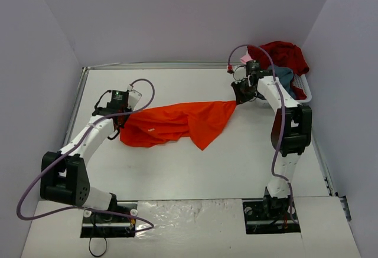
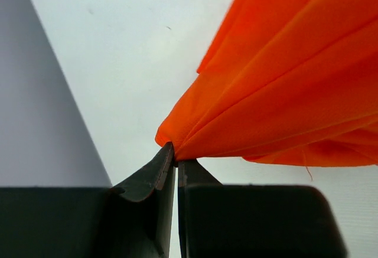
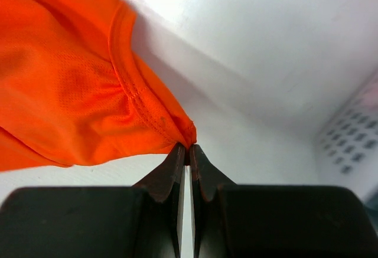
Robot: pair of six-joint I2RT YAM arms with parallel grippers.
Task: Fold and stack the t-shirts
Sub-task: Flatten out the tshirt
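The orange-red t-shirt point(image 1: 177, 125) is stretched between the two arms across the middle of the counter point(image 1: 195, 169), running from near the left edge up toward the far right corner. The left gripper point(image 1: 121, 116) is pinched closed on one bunched end of the cloth. In the left wrist view the gripper's tips point(image 2: 175, 157) meet with the orange-red t-shirt point(image 2: 295, 92) fanning out in folds from them. The right gripper point(image 1: 239, 95) is clamped on the other end. In its wrist view the right gripper point(image 3: 189, 152) nips a stitched hem of the shirt point(image 3: 77, 92). Between the two holds the shirt sags, and a pointed fold hangs toward the near edge.

In the far right corner stands a white slatted basket point(image 1: 301, 87), just beside the right gripper. It holds a dark red t-shirt point(image 1: 283, 54) heaped on top, grey-blue cloth point(image 1: 282, 75) under it and a bit of pale pink cloth point(image 1: 245, 59) at its left side. The basket's slatted wall point(image 3: 354, 146) shows blurred in the right wrist view.
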